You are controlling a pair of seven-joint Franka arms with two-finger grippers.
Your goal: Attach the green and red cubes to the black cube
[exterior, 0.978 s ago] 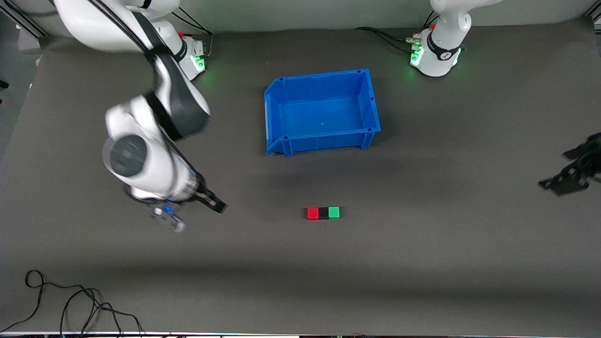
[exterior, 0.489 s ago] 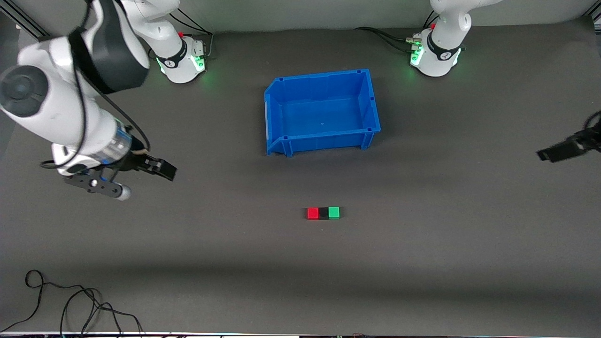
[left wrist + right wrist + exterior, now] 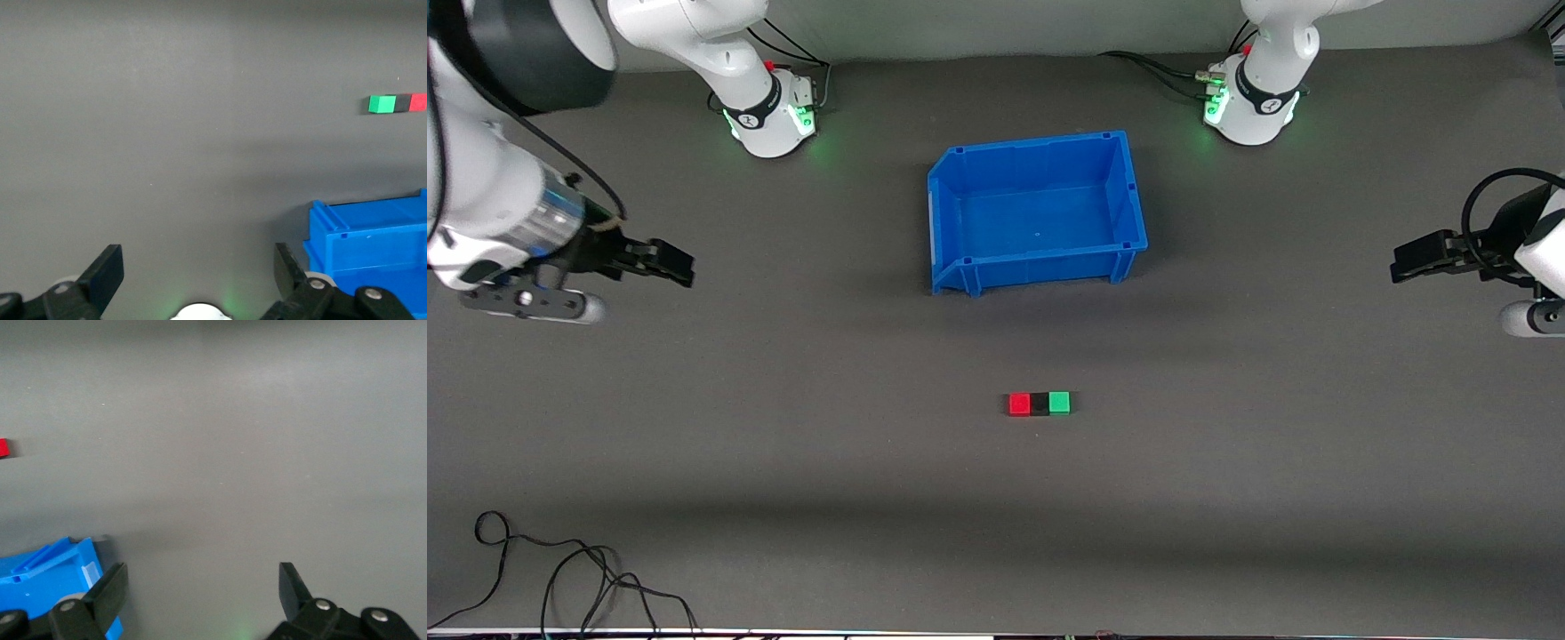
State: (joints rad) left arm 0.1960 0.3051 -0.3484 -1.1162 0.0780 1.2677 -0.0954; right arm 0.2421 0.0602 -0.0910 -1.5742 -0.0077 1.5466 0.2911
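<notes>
The red cube point(image 3: 1019, 404), the black cube point(image 3: 1040, 405) and the green cube point(image 3: 1059, 403) lie touching in one row on the mat, the black one in the middle, nearer to the front camera than the blue bin point(image 3: 960, 196). The row also shows in the left wrist view: green cube point(image 3: 381, 104), black cube point(image 3: 403, 103), red cube point(image 3: 418, 102). The right wrist view shows only an edge of the red cube point(image 3: 3, 447). My left gripper point(image 3: 1405, 265) is open and empty, up over the left arm's end of the table. My right gripper point(image 3: 676, 265) is open and empty over the right arm's end.
The blue bin stands empty in the middle, toward the robots' bases; it shows in the left wrist view point(image 3: 367, 233) and in the right wrist view point(image 3: 47, 580). A black cable point(image 3: 560, 578) lies at the table's front corner at the right arm's end.
Both arms have drawn back from the cubes: the right gripper has moved up and out to its end of the table, the left gripper has risen at its end. The cubes have not moved.
</notes>
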